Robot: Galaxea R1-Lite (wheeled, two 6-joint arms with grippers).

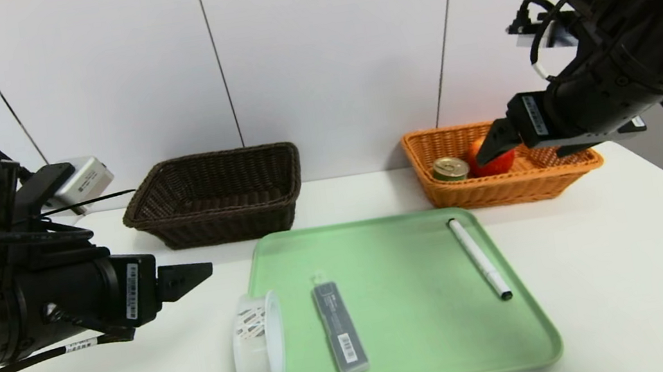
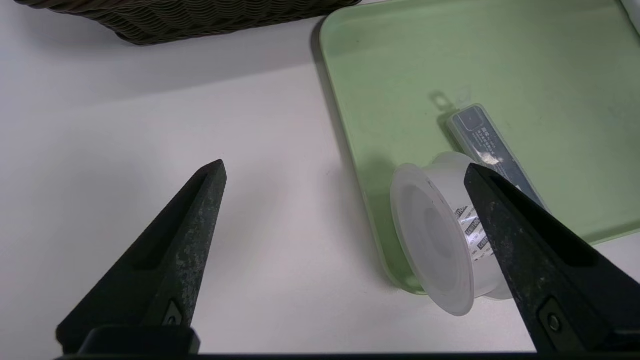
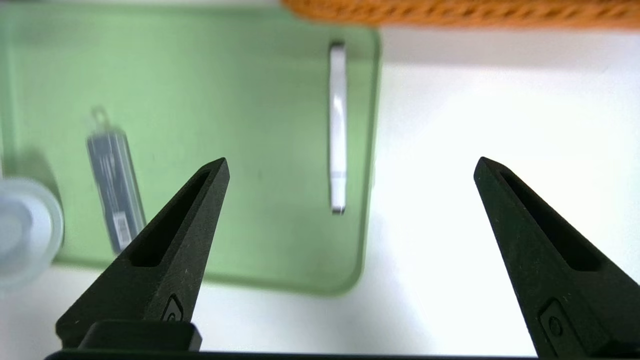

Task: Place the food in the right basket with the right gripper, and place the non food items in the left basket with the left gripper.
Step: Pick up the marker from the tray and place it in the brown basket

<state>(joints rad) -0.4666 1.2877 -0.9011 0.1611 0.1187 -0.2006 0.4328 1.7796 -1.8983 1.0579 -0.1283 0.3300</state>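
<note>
A: Green tray (image 1: 420, 355) holds the tape roll (image 1: 258, 344), grey case (image 1: 340, 329) and pen (image 1: 479, 259); dark basket (image 1: 217, 195) sits behind.

B: Orange basket (image 1: 504, 188) has apple (image 1: 497, 164) and tin (image 1: 450, 169). Right gripper (image 3: 350, 167) spread, empty; left gripper (image 2: 345, 172) spread beside the roll

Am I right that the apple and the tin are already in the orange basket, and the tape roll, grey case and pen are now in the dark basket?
Not quite. The apple and tin are in the orange basket, but the tape roll, grey case and pen lie on the green tray; the head view shows the dark basket empty.
</note>
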